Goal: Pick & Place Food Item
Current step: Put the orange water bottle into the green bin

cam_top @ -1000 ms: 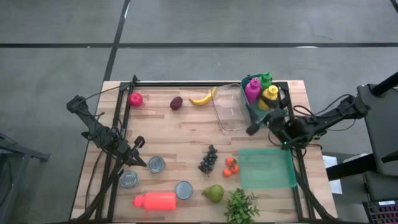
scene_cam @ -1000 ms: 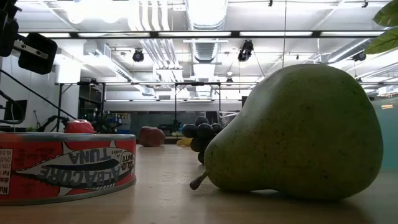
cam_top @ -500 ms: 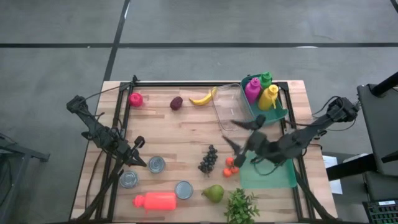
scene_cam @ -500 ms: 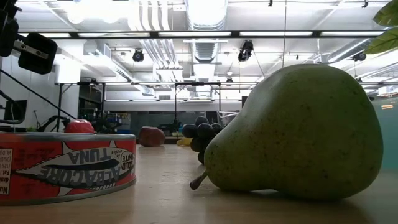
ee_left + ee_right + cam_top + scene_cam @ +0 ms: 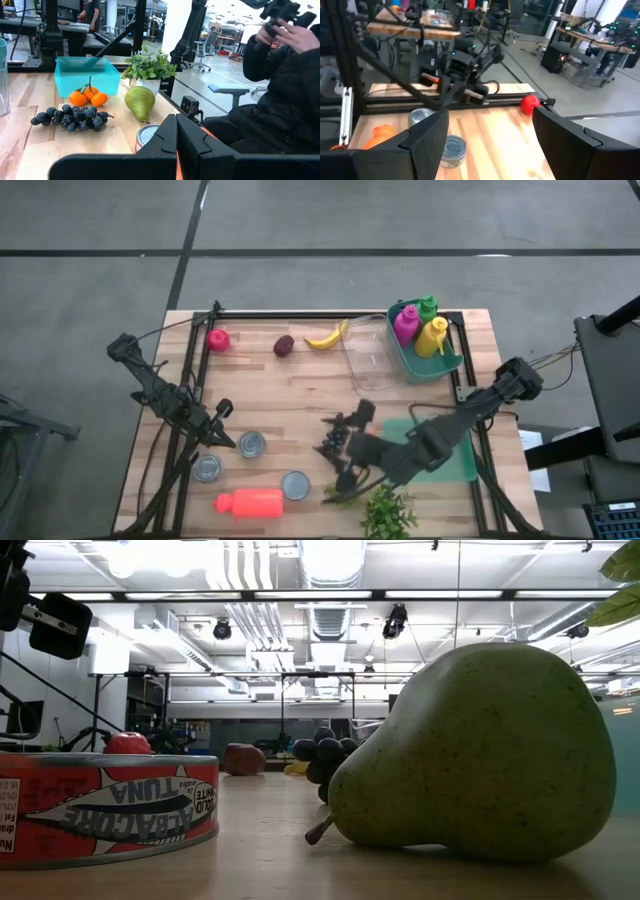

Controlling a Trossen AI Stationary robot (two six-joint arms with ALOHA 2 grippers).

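Counter [image 5: 300,395], wooden, black rails along both sides.

Right claw [image 5: 345,455]: arm stretched high above the counter from the right edge; claw over the front middle, above the grapes [image 5: 335,438] and the pear [image 5: 338,492]; fingers [image 5: 427,132] spread wide, nothing between them.

Left claw [image 5: 222,425]: parked at the left side near the cans; fingers [image 5: 167,142] pressed together, holding nothing.

Food items:
- pear, green, lying on its side at the front of the counter, just beside the potted plant [image 5: 388,512]; partly covered by the right arm from above
- grapes, dark bunch, behind the pear
- oranges [image 5: 89,96], small cluster, between the grapes and the teal tray [image 5: 455,465]
- banana [image 5: 325,338], plum-coloured fruit [image 5: 284,345], red fruit [image 5: 218,339]: along the far edge

Other:
- three tins [image 5: 252,444], front left; one labelled tuna
- orange bottle [image 5: 250,502], lying flat at the front edge
- clear container [image 5: 368,355], beside a teal bin [image 5: 445,365] holding three squeeze bottles [image 5: 434,336]
- person [image 5: 280,85] in dark clothing, seated beyond the counter, left wrist view
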